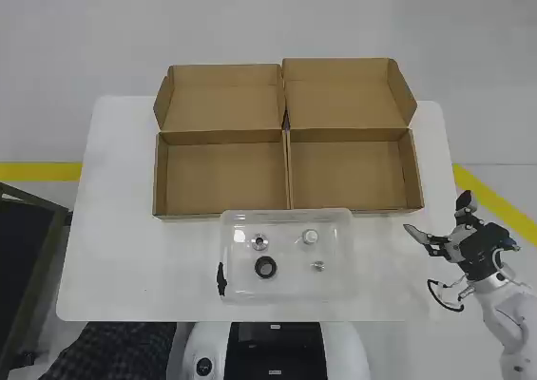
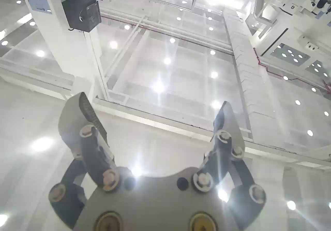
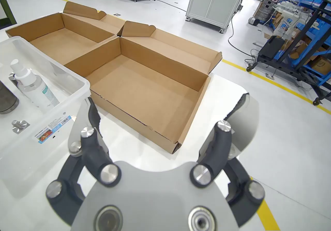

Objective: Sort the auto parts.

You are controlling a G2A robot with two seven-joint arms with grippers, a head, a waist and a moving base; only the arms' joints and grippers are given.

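On the white tabletop [image 1: 116, 190] two open cardboard boxes sit side by side and touching, the left box [image 1: 220, 179] and the right box [image 1: 349, 176], their lids folded back on the far side from the robot; just in front of them stands a clear plastic bin [image 1: 285, 212] holding the auto parts: a small bottle [image 1: 310, 237] standing upright, a silver round part [image 1: 258, 239], a black ring [image 1: 266, 269] and a small bolt [image 1: 317, 265], all apart from one another; the right hand [image 1: 426, 258] hovers at the tabletop's right edge, beside the bin, its fingers spread wide and empty; the left hand [image 2: 153, 100] points up at the ceiling, its fingers likewise parted and empty.
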